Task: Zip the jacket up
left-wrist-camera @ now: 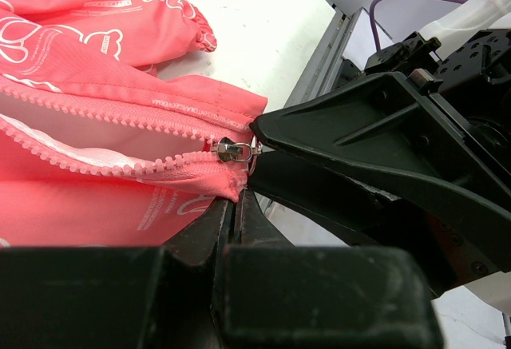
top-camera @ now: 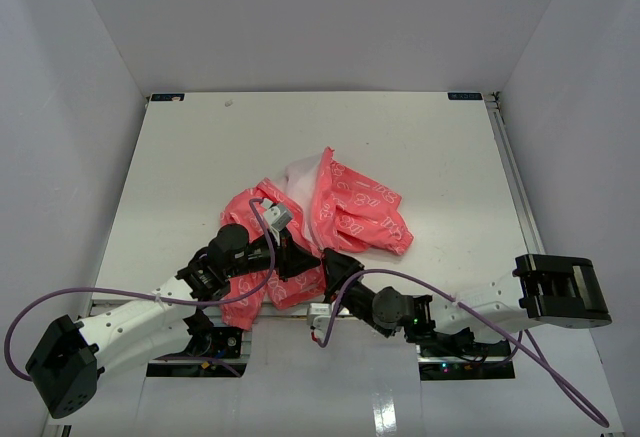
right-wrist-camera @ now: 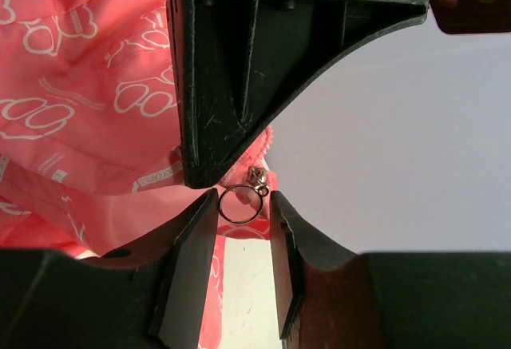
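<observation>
The coral-pink jacket (top-camera: 345, 212) lies crumpled mid-table, white lining showing at its top. In the left wrist view its zipper (left-wrist-camera: 104, 161) gapes open, the metal slider (left-wrist-camera: 234, 150) sitting at the bottom end. My left gripper (left-wrist-camera: 236, 204) is shut on the jacket's hem just below the slider. In the right wrist view a ring pull (right-wrist-camera: 241, 204) hangs from the slider between the fingers of my right gripper (right-wrist-camera: 243, 209). That gripper is open, its jaws narrowly apart; the ring touches the left finger (right-wrist-camera: 192, 237). Both grippers meet at the jacket's near edge (top-camera: 312, 262).
The white table (top-camera: 200, 157) is walled on three sides. A metal rail (top-camera: 510, 177) runs along its right edge. Purple cables (top-camera: 120, 297) loop over both arms near the front edge. The left gripper's black finger (right-wrist-camera: 223, 69) hangs just above the ring.
</observation>
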You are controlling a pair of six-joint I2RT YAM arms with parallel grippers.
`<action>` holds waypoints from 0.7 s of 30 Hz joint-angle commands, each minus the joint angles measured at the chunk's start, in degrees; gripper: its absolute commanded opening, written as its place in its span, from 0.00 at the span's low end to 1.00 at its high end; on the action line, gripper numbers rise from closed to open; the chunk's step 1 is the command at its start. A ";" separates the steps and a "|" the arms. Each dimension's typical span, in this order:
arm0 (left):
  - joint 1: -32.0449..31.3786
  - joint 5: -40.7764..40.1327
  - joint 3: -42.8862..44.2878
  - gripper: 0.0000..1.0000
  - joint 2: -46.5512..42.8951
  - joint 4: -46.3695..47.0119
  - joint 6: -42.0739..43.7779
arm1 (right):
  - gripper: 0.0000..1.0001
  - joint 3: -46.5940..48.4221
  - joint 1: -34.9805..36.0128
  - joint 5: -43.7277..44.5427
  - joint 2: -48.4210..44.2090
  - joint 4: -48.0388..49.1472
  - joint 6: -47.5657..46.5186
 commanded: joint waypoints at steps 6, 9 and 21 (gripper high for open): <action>0.18 1.57 0.13 0.00 -1.54 0.55 -0.24 | 0.47 1.83 -0.20 0.60 -0.03 3.38 1.52; 0.18 1.48 0.15 0.00 -1.54 0.53 -0.20 | 0.48 1.71 -0.04 0.29 -0.11 2.93 2.02; 0.09 1.22 0.40 0.00 -2.05 0.04 -0.13 | 0.53 1.02 -0.10 0.83 -0.17 2.15 2.10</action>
